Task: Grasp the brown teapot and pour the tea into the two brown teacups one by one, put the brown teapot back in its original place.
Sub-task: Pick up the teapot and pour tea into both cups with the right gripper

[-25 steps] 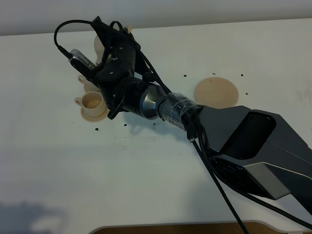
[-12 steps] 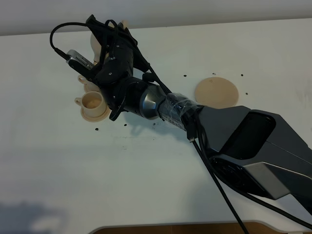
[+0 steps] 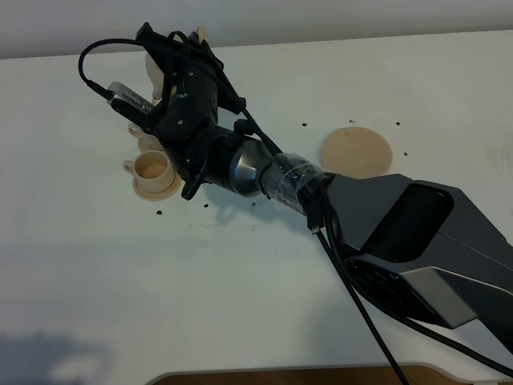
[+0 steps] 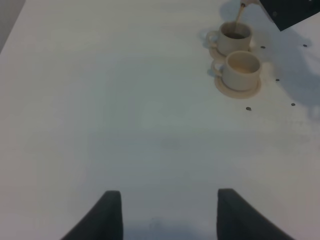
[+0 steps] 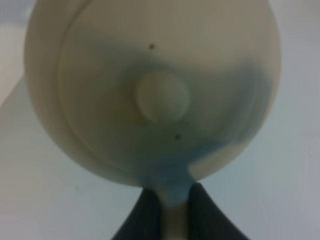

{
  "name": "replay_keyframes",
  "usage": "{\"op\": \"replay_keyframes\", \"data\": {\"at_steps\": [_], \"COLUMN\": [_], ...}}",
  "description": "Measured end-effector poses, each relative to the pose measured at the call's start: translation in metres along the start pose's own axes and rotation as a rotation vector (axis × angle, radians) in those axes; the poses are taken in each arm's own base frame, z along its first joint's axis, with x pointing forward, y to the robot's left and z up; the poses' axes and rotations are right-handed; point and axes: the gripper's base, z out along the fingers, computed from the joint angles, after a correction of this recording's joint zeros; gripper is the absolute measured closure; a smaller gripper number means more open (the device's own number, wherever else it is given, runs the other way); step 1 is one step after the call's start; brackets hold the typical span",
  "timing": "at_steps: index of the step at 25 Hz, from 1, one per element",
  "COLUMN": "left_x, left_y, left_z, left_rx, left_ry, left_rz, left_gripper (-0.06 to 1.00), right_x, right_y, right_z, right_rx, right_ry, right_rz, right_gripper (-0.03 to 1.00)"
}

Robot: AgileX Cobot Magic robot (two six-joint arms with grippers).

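I see a broad, flat white tabletop (image 3: 240, 305) filling nearly the whole overhead view. Small dark specks (image 3: 304, 125) are scattered loosely across it. Beyond its far edge runs a pale grey wall strip (image 3: 321, 20). A brown wooden edge (image 3: 280, 377) shows along the near side. A soft grey shadow (image 3: 48, 357) lies on the table's near left corner. The light looks even and cool. On my left wrist feed, a darker grey strip (image 4: 7, 15) shows past the table's edge.

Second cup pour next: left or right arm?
Right. The right gripper grips the brown teapot by its handle, spout above the far teacup, next to the near teacup. The left gripper hangs open and empty, away from both.
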Motion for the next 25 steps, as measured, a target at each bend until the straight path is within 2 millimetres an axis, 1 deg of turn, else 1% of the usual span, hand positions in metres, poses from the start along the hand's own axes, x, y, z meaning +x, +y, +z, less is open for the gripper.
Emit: {"op": "replay_keyframes", "data": {"at_steps": [7,16,23,25], "left_x": [0.000,0.000,0.000,0.000], "left_y": [0.000,0.000,0.000,0.000], "left_z": [0.000,0.000,0.000,0.000], "left_rx": [0.000,0.000,0.000,0.000], "left_ry": [0.000,0.000,0.000,0.000], "left_rz": [0.000,0.000,0.000,0.000], "left_gripper": [0.48,0.48,0.48,0.48], "right_x": [-0.001,-0.005,-0.006,-0.005], "right_y": [0.002,0.011,0.018,0.018], "right_z": [0.000,-0.001,-0.002,-0.003], "right_rx": [-0.019,-0.122,-0.211,-0.249], "right_ry": [-0.009,-0.050,-0.041,-0.046], "right_rz": [0.022,0.160,0.267,0.321], "right_gripper": [0.85,0.85,0.85,0.85]}}
